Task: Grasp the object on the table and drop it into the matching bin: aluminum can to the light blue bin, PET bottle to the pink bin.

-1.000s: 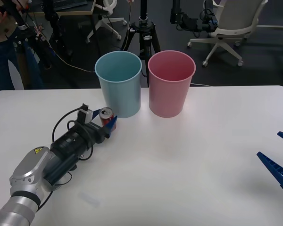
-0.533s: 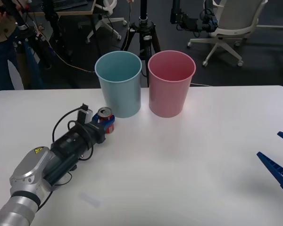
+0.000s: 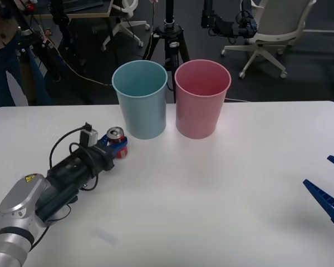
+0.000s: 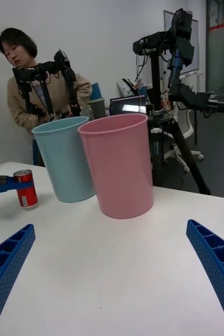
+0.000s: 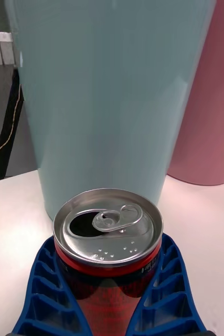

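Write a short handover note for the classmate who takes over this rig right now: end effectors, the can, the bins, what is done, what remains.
Left end effector: shut on the aluminum can, upright on the table just left of the light blue bin.
Right end effector: open, idle at the table's right edge.
Pink bin: right of the blue one.
Done: can grasped.
Left: lift it and drop it into the light blue bin.

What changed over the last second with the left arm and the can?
The left gripper closed its jaws on the aluminum can beside the light blue bin, then drew it a little toward the robot's left, away from the bin. The can is still upright and low over the table. Both bins, including the pink bin, and the open right gripper stayed put.
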You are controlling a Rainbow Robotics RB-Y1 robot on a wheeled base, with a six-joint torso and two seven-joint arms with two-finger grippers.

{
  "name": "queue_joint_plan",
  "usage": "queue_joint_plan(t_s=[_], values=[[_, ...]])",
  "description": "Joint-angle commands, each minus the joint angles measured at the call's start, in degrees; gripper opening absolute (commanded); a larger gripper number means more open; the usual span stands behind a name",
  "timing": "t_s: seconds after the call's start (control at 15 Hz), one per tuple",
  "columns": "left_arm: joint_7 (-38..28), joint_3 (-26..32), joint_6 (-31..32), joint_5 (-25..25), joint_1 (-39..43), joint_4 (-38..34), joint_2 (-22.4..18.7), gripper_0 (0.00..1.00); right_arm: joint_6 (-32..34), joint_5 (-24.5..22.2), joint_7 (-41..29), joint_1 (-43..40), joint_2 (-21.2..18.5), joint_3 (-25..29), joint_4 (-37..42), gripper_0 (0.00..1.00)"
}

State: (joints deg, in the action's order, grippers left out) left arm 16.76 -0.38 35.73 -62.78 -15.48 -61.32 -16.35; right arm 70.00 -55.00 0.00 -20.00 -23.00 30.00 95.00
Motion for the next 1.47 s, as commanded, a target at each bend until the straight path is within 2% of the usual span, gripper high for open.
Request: queue_joint_plan(t_s=[0.07,0.27,0.4,0.73,1.0,1.27,1.47], values=[[-1.1,0.7,2.2,-0.2,2.1,-3.0,-2.4,0.0,0.0,0.0,0.0,0.0,0.0,0.0,0.0,1.0],[-7.9,-0.1,2.2,0.4,8.5,-12.8,-6.5,0.0,0.0,0.0,0.0,0.0,0.0,0.0,0.0,1.0],[-9.7,-0.1,2.3,2.1,12.0,-17.5,-9.1,0.0,0.0,0.0,0.0,0.0,0.0,0.0,0.0,1.0],[-23.3,1.8,1.8,2.5,20.5,-31.4,-15.2,0.0,0.0,0.0,0.0,0.0,0.0,0.0,0.0,1.0],[-25.4,2.2,0.9,4.7,24.9,-39.0,-21.1,0.0,0.0,0.0,0.0,0.0,0.0,0.0,0.0,1.0],[-27.0,2.0,-1.1,6.5,24.2,-45.1,-26.8,0.01,0.0,0.0,0.0,0.0,0.0,0.0,0.0,1.0],[-28.8,-0.9,-1.5,10.3,20.4,-46.7,-31.0,0.03,0.0,0.0,0.0,0.0,0.0,0.0,0.0,1.0]])
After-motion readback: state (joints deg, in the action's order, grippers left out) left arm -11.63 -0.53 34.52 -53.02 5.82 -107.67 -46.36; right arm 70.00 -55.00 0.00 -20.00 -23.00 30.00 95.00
